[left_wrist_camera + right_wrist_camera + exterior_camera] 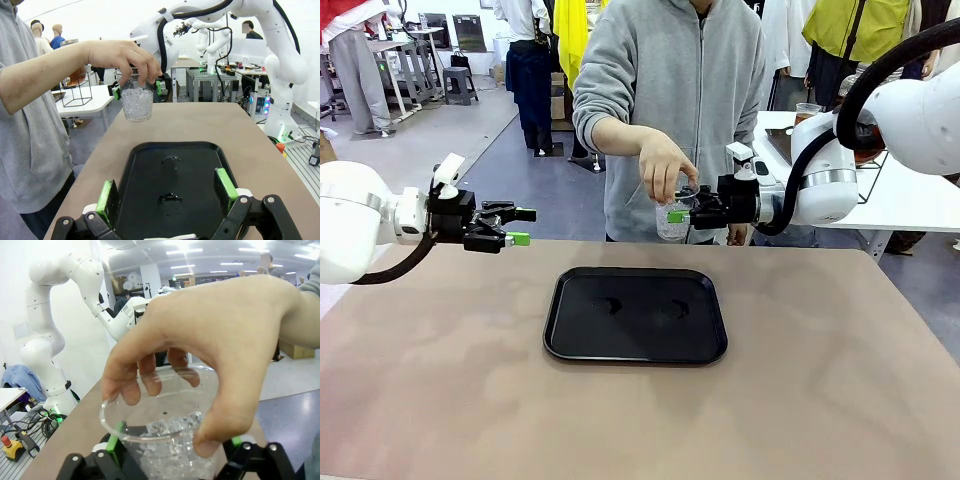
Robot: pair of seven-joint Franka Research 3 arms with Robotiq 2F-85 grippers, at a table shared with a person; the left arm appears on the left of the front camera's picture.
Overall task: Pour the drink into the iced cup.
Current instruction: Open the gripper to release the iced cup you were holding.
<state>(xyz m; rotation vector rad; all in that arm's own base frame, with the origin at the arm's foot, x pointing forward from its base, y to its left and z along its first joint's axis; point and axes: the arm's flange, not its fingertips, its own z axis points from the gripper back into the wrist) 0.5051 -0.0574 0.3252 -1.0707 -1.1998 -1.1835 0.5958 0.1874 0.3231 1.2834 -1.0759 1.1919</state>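
Iced cup (672,225): a clear plastic cup partly filled with crushed ice (136,106). It is held in the air above the far edge of the counter (820,400), beyond the black tray (560,340). The person's hand (663,160) grips it from above, with fingertips (131,394) hooked over the rim and the thumb pressed on the outside wall.

Right claw (678,207): reaches in from the right at cup height and is level. Its jaws are spread, with one green pad (116,92) on each side of the cup wall. In the left wrist view both pads stand just beside the cup, and the cup hangs from the hand.

Left claw (523,226): hovers above the left side of the counter, well apart from the cup, and points toward the middle. Its jaws are spread wide with nothing between them. Its own camera looks along the tray between the two pads.

Tray: lies flat at the centre of the counter. Two small wet marks (171,160) show on its surface.

Drink (76,76): amber-brown liquid in a round glass jar on a black wire stand (75,95). The stand is on a white side table (85,107) behind the person, well apart from the cup and from both claws.
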